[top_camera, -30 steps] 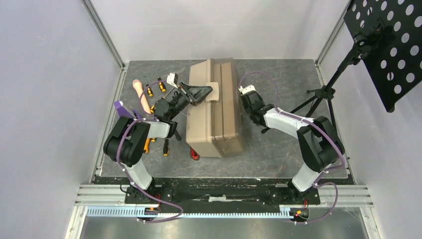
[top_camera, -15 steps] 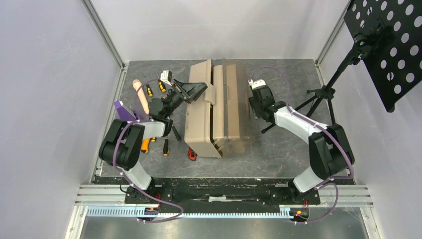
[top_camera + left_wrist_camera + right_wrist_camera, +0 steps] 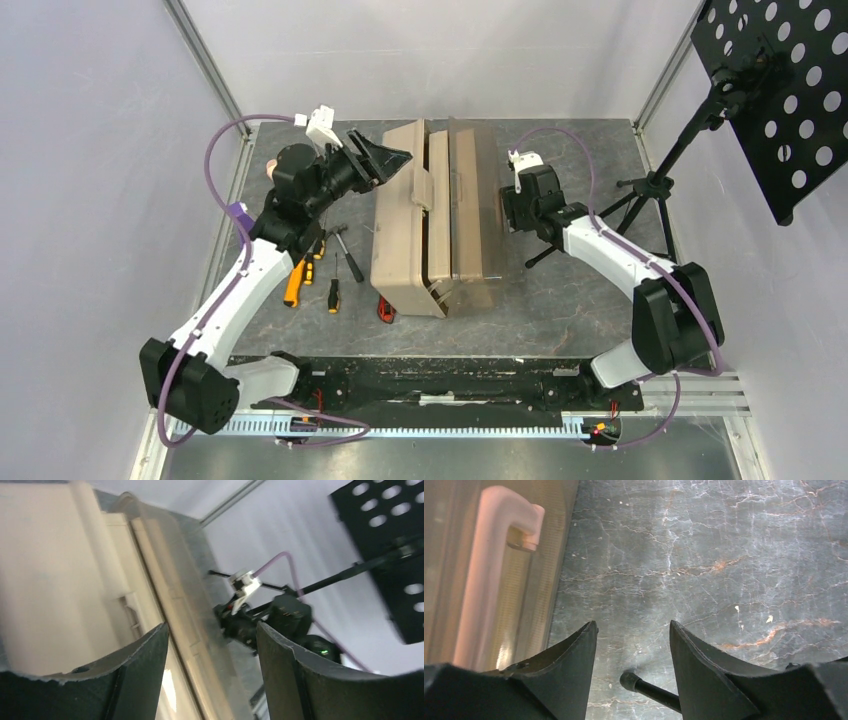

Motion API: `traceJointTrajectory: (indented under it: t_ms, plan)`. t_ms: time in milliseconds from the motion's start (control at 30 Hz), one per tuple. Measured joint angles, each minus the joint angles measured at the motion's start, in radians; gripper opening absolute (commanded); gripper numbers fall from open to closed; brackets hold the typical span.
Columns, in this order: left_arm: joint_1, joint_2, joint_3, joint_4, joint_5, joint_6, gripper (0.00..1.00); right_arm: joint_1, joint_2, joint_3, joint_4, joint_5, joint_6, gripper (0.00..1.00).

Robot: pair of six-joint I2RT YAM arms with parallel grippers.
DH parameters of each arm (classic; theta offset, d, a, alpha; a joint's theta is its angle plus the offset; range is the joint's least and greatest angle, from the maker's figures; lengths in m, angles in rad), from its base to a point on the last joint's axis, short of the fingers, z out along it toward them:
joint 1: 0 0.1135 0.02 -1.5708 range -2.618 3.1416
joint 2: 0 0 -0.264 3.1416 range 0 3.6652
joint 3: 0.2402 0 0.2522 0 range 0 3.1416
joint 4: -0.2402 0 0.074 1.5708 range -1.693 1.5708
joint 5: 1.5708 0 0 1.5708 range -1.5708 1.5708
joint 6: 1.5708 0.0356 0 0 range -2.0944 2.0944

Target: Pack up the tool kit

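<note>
Where it lies, the toolbox (image 3: 402, 245) runs lengthwise front-to-back.

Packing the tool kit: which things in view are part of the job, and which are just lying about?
Job: toolbox; orange-and-black screwdrivers; red-black utility knife.
Lying about: purple block; tripod stand; perforated black panel.

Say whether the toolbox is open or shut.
Partly open: the toolbox shows its two top halves apart, a gap running down the middle.
</note>
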Motion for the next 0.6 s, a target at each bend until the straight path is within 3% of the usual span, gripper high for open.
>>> traceJointTrajectory:
  t_ms: [167,367,600]
  plan:
    - [-0.091,-0.009,0.125,-0.358,-0.192,0.214,0.71,0.0,-0.028,-0.002,0.003,-0.032,0.014,0.61]
    - [-0.298,0.124,0.248,-0.708,-0.461,0.357,0.72,0.0,-0.063,-0.016,0.013,-0.043,0.018,0.62]
    - [-0.505,0.186,0.359,-0.933,-0.708,0.389,0.75,0.0,-0.069,-0.017,0.016,-0.055,0.02,0.63]
